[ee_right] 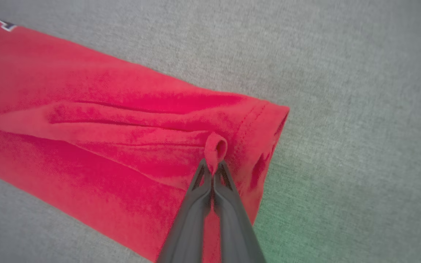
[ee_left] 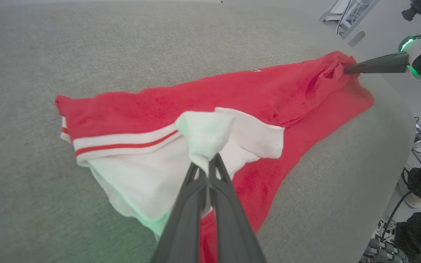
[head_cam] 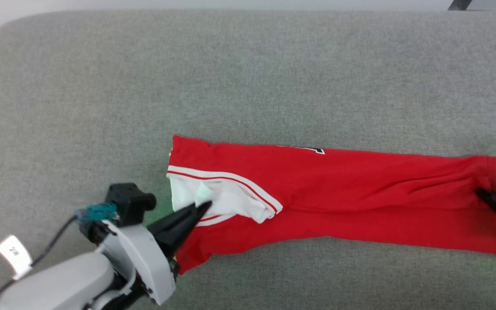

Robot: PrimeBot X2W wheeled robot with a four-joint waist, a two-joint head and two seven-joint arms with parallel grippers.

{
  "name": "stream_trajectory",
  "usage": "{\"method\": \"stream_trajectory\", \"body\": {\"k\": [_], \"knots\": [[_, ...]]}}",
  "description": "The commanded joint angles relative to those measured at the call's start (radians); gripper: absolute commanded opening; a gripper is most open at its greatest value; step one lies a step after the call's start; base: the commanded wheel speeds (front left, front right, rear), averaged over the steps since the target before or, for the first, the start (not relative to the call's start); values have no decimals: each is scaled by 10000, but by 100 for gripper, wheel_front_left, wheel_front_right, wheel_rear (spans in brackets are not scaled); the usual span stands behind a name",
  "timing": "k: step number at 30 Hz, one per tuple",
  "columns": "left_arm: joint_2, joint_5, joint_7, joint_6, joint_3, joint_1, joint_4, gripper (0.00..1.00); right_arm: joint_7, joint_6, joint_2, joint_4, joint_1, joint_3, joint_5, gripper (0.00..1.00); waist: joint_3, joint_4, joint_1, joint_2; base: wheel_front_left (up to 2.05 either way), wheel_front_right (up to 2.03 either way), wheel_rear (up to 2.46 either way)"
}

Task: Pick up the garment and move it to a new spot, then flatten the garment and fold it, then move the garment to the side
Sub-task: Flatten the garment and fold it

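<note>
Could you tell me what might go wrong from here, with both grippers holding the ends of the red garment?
1. The right gripper pinches only a small loop of the garment near its hem, so a pull may free it.
2. The left gripper holds just the white panel, so lifting may drag that layer and leave the red part bunched.

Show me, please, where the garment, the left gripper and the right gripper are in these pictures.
garment (head_cam: 360, 193): head view, on its red middle stretch.
left gripper (ee_left: 209, 165): left wrist view, between the fingertips pinching white fabric.
right gripper (ee_right: 213, 167): right wrist view, between the fingertips pinching a red fold.
</note>
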Motion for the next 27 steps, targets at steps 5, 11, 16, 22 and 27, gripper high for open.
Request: {"method": "stream_trajectory", "body": {"k": [5, 11, 16, 22, 27], "knots": [[-613, 528, -87, 208, 5, 356, 1068, 0, -255, -16, 423, 349, -58, -58, -227, 0, 406, -9, 0, -1, 0, 0, 0], [-1312, 542, -214, -25, 157, 554, 2128, 0, -564, -17, 637, 887, -282, 99, -433, 0, 737, -36, 0, -1, 0, 0, 0], [-1717, 695, -257, -269, 365, 622, 2743, 0, -675, -27, 694, 1207, -364, 319, -373, 0, 838, -40, 0, -1, 0, 0, 0], [-1925, 757, -317, -513, 1174, 849, 2760, 99, -874, -24, 664, 1260, -300, 580, -298, 62, 529, -25, 0, -1, 0, 0, 0], [-1871, 1024, -326, -540, 2142, 1455, 2261, 100, -823, -19, 468, 1108, -114, 473, -82, 100, 122, 37, 0, -1, 0, 0, 0]]}}
